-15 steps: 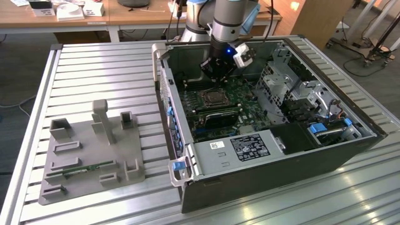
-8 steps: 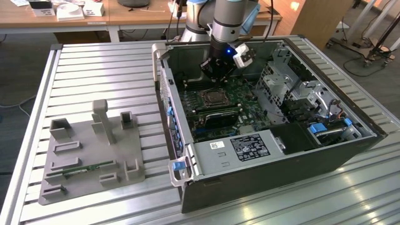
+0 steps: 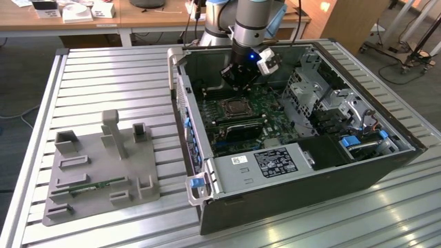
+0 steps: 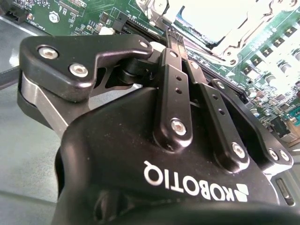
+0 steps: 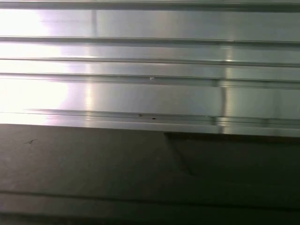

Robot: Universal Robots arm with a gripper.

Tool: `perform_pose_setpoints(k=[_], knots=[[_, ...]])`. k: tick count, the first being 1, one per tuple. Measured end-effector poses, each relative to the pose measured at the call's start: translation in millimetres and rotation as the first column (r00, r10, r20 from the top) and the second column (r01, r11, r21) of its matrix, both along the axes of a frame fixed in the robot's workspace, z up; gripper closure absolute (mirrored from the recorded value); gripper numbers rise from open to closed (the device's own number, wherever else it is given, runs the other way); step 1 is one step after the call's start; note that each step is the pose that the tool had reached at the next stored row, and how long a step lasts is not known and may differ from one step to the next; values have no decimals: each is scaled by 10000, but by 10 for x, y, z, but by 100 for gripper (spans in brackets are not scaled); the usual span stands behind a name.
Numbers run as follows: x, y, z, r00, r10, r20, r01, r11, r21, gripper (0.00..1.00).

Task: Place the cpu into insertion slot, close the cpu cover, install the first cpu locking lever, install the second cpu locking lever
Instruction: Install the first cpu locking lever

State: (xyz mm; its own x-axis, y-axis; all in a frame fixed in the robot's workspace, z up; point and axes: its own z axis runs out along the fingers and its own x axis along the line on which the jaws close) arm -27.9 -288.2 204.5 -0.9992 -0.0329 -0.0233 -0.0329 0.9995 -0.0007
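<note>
- The table (image 3: 103, 77) is ribbed aluminium. It carries an open computer case (image 3: 276, 206), and a grey holder tray (image 3: 96, 170) sits well apart from the case on the exterior view's left.
- The green circuit board (image 3: 269, 101) lies flat on the floor of the case. It is crowded with small parts, so I'd count anything around the socket as easy to knock.
- The tool (image 3: 238, 85) hangs inside the case above the board, just beyond the socket. In the second wrist view its fingers (image 4: 171, 65) look drawn in narrow, and I see nothing held between them.
- The insertion slot (image 3: 223, 108) sits near the middle of the board, close beneath the tool. I'd expect its contact field to be delicate, so nothing should be dragged across it.
- The cpu cover (image 4: 229, 47) appears to lie down flat around the slot as a silvery frame, though I cannot say whether it is fully home.
  - To my eye it is thin, stiff and a little springy sheet metal with a slick surface.
  - It is better pushed on the free edge opposite its hinge than pinched.
- The cpu (image 4: 206, 18) is, as I take it, the bright flat face inside that frame, so it is already resting in the slot.
  - It looks light, rigid and smooth-topped.
  - It should be taken by two opposite edges and kept level, never pressed from above at an angle.
</note>
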Motion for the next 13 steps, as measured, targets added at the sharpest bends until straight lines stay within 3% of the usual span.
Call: perform_pose_setpoints(k=[13], knots=[[12, -41, -13, 9999, -135, 1, 135, 9999, -6, 90]])
